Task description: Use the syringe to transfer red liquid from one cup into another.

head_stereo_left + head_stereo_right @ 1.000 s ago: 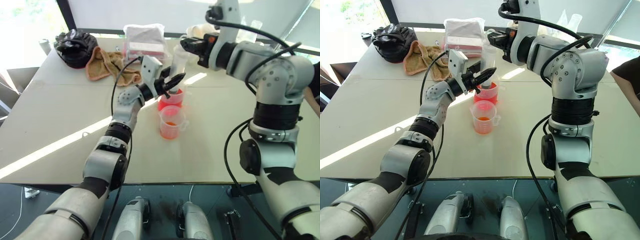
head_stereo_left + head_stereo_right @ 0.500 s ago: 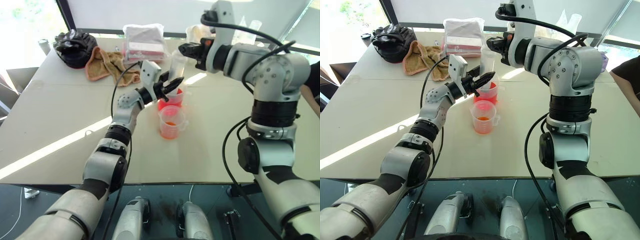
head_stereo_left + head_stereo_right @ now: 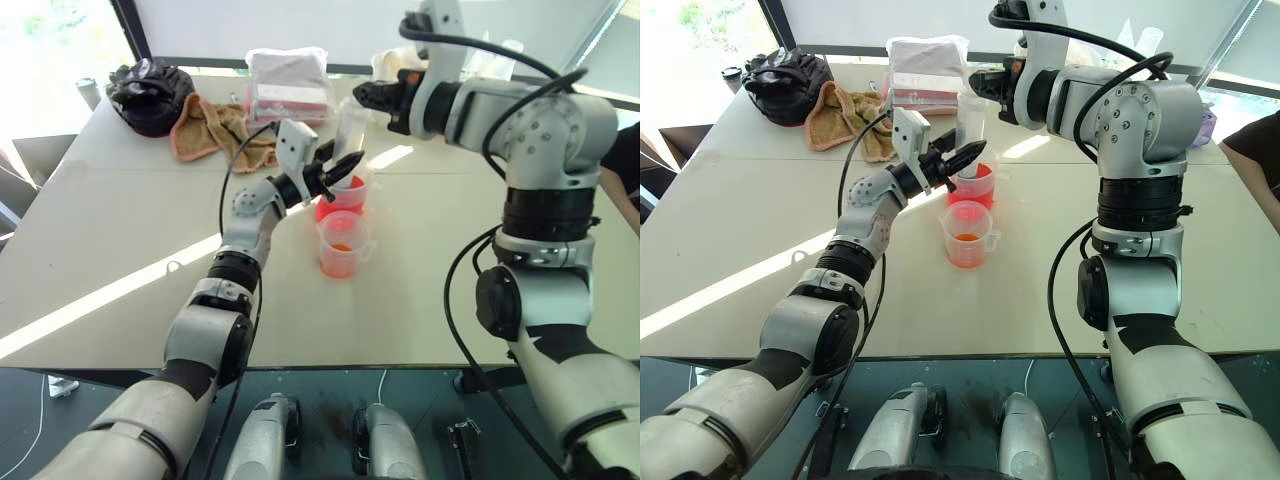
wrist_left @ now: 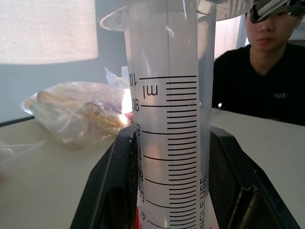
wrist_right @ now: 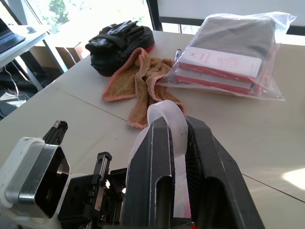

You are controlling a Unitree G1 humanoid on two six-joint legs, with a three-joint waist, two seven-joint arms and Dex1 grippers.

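Syringe (image 3: 352,130) stands upright at upper centre of the left eye view, its barrel clamped between the left gripper (image 3: 345,168) fingers, its plunger top pinched by the right gripper (image 3: 362,95) above; its lower end dips into the big cup (image 3: 343,198) of red liquid (image 3: 340,208), with the small cup (image 3: 342,245) just below it in frame. Upper left holds a black bag (image 3: 150,95), a towel (image 3: 215,128) and a plastic packet (image 3: 290,82); bare table (image 3: 120,240) spreads across the left and lower middle. Right eye view shows the same stack nearer centre, with open tabletop to the right of the cups. Left wrist view fills with the barrel's printed scale between both black fingers (image 4: 107,191), a crumpled clear bag (image 4: 76,112) at left, and a person (image 4: 267,81) seated at upper right. Right wrist view shows the white plunger (image 5: 167,119) squeezed between its fingers (image 5: 150,162), the left gripper's body at lower left.
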